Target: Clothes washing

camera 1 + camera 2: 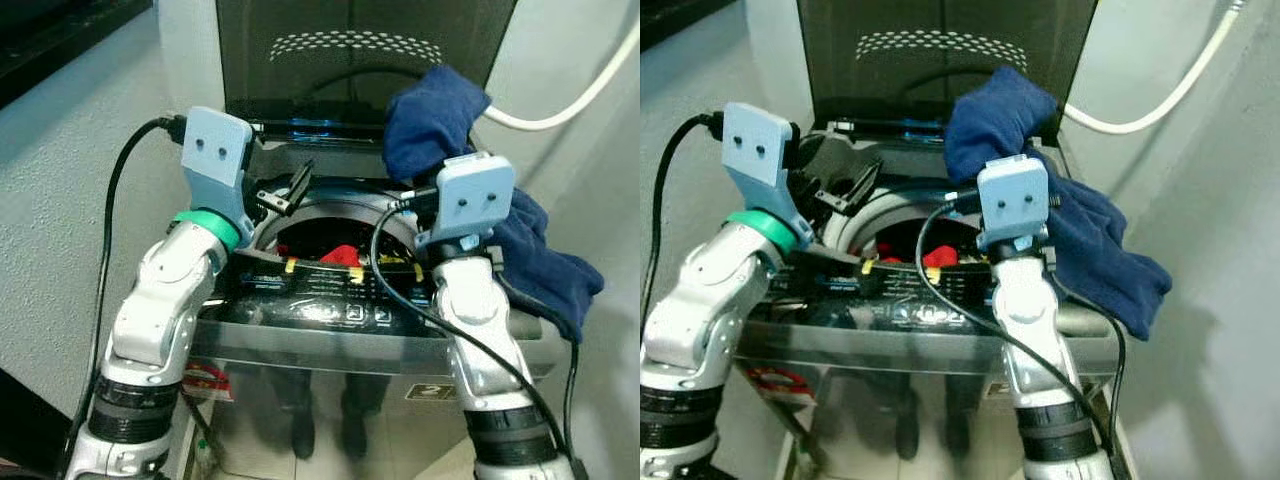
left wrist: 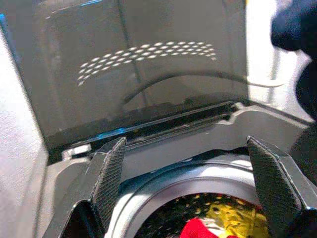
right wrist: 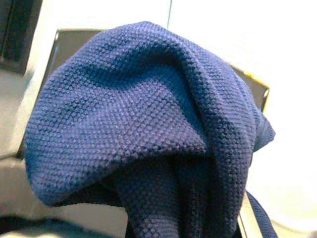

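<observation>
right gripper [image 1: 1025,150] lifting navy garment [image 1: 1090,240], washer [image 1: 940,310]

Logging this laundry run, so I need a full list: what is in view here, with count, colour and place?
Washing machine: one, silver and black, top-loading, before the robot.
Lid: one, dark, standing open at the back.
Blue garment: one, navy, held up over the machine's right side, draping down.
Red cloth: one, inside the drum.
Yellow cloth: one, inside the drum beside the red.
Hose: one, white, on the wall at right.
Left gripper: fingers open, above the drum.
Right gripper: holding the blue garment.
</observation>
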`<state>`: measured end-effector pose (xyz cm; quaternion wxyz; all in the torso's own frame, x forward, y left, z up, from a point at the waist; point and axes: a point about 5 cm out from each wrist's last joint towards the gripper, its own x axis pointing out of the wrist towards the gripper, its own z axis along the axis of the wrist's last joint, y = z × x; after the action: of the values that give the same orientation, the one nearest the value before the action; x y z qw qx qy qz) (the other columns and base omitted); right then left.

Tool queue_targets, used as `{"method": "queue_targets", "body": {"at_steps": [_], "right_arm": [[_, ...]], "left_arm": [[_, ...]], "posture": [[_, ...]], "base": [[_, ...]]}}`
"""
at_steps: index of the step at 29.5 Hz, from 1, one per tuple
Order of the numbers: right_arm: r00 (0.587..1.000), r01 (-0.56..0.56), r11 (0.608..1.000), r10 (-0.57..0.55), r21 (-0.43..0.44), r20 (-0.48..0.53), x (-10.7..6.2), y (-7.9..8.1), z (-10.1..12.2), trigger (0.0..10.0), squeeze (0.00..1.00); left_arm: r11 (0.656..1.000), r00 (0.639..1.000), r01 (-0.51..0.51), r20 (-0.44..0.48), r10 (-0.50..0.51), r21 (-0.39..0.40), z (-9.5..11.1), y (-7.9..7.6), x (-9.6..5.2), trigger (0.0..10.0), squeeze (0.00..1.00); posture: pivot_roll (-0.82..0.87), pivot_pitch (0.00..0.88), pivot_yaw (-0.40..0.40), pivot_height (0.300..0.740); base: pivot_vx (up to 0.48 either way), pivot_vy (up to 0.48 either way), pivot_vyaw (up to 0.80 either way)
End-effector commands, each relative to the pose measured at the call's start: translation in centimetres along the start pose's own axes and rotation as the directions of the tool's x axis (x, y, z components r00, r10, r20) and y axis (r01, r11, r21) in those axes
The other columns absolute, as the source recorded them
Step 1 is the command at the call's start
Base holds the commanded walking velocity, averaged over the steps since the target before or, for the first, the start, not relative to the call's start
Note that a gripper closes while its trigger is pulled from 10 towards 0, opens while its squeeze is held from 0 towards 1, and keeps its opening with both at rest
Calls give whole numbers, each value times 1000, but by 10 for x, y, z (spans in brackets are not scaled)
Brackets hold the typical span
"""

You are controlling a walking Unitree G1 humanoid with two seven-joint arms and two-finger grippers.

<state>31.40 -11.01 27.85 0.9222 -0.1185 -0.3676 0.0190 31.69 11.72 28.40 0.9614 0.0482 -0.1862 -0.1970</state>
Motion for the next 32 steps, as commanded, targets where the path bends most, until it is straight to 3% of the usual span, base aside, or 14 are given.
{"method": "queue_targets", "body": {"at_steps": [1, 32], "right_arm": [[1000, -8, 1000, 8, 0, 29, 4, 0, 3, 10000, 0], [999, -24, 1000, 23, 16, 21, 0, 7, 1, 10000, 0]], "left_arm": [[1000, 1000, 15, 18, -15, -6, 3, -2, 2, 10000, 0], [999, 999, -30, 25, 31, -37, 2, -4, 3, 10000, 0]], "posture": [[94, 0, 51, 733], [92, 0, 50, 733]], "base": [[0, 0, 0], [0, -56, 0]]}}
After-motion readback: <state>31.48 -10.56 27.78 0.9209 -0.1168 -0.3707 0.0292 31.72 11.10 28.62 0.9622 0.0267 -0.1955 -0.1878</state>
